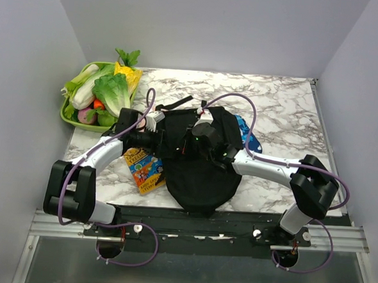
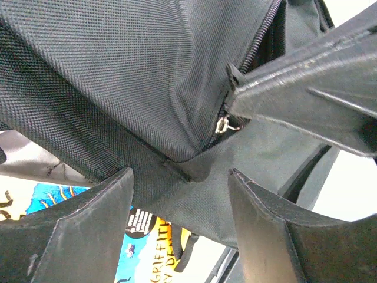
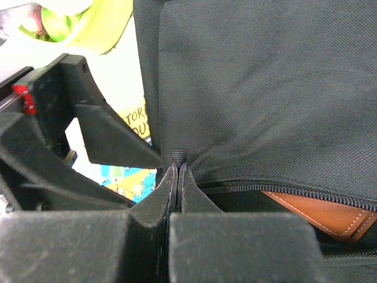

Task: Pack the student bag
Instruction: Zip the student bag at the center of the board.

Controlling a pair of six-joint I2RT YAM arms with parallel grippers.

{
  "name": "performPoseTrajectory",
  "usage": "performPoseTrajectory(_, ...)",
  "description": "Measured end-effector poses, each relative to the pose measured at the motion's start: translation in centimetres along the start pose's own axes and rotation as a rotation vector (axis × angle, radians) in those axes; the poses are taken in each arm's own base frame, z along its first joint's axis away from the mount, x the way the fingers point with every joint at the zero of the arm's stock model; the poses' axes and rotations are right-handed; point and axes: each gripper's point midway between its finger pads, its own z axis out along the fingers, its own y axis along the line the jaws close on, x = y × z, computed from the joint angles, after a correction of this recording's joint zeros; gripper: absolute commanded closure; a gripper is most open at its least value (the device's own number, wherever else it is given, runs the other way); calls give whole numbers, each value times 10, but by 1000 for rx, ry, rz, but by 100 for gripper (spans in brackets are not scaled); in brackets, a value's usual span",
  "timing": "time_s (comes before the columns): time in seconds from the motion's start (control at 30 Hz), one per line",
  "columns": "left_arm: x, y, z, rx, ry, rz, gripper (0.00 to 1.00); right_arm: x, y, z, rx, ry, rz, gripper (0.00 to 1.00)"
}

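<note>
Black bag (image 1: 196,174) lies partly unzipped, a brown item (image 3: 318,215) inside; right gripper (image 3: 178,166) pinches its tab (image 3: 179,157), left gripper (image 2: 179,177) spread beside it; book (image 1: 145,169) not yet packed.

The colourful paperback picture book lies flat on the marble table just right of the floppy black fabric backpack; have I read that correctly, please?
Not quite: the colourful paperback picture book lies flat on the marble table just left of the floppy black fabric backpack, not right of it. The top external view shows this.
</note>
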Motion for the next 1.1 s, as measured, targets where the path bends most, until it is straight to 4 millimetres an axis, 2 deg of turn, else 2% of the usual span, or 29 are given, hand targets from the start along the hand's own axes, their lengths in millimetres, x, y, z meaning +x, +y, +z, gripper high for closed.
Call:
performPoseTrajectory(0.17,-2,5,9,5,0,-86,20,2,5,-1,-24,15,6,99)
performPoseTrajectory(0.27,-7,7,13,6,-16,-119,26,3,6,-1,-29,17,8,99)
performPoseTrajectory(0.37,-11,8,17,11,-33,-147,49,2,6,-1,-31,16,8,99)
performPoseTrajectory(0.4,-13,8,18,16,-37,-151,64,2,5,-1,-30,16,10,99)
performPoseTrajectory(0.5,-14,1,22,47,-41,-134,78,2,4,0,-27,18,11,99)
performPoseTrajectory(0.67,-13,-6,27,81,-35,-79,80,4,3,1,-26,23,9,99)
performPoseTrajectory(0.73,-12,-5,28,85,-30,-73,85,4,3,2,-25,24,8,99)
performPoseTrajectory(0.77,-11,-5,28,87,-27,-70,87,5,2,2,-23,27,8,99)
performPoseTrajectory(0.83,-10,-4,29,89,-24,-67,100,5,1,2,-19,30,7,99)
performPoseTrajectory(1.0,-10,-4,30,93,-16,-68,100,5,-4,2,1,33,5,99)
performPoseTrajectory(1.1,-9,-4,29,92,-11,-59,100,2,-15,3,46,23,3,99)
